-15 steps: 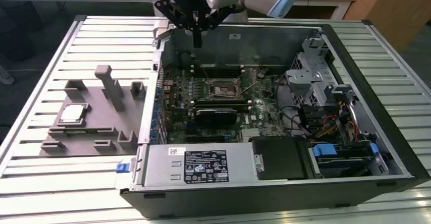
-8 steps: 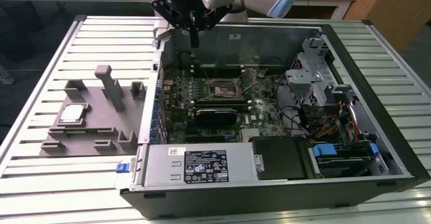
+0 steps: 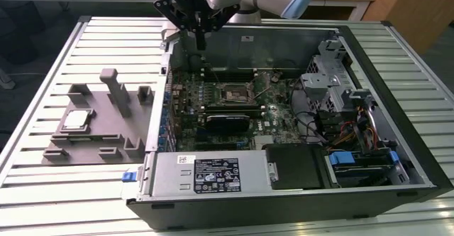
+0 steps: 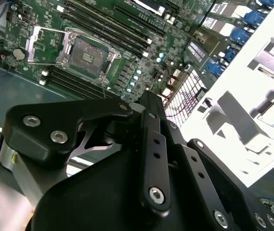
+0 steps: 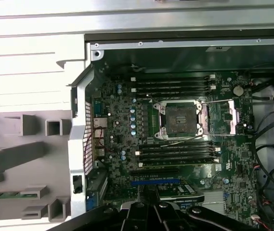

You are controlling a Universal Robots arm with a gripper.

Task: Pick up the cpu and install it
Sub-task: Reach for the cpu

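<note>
Slatted table [image 3: 42, 193] bears grey fixture tray [image 3: 78, 143] beside open computer case [image 3: 284, 215].

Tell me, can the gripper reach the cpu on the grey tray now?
Probably yes. The cpu lies uncovered on the grey tray, outside the computer case. The gripper hangs above the case, so the way from above looks free; only the tray's tall post stands near.

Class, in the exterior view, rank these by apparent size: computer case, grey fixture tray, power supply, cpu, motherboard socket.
Largest to smallest:
1. computer case
2. grey fixture tray
3. power supply
4. cpu and motherboard socket: they look about alike, so I leave them unranked.
</note>
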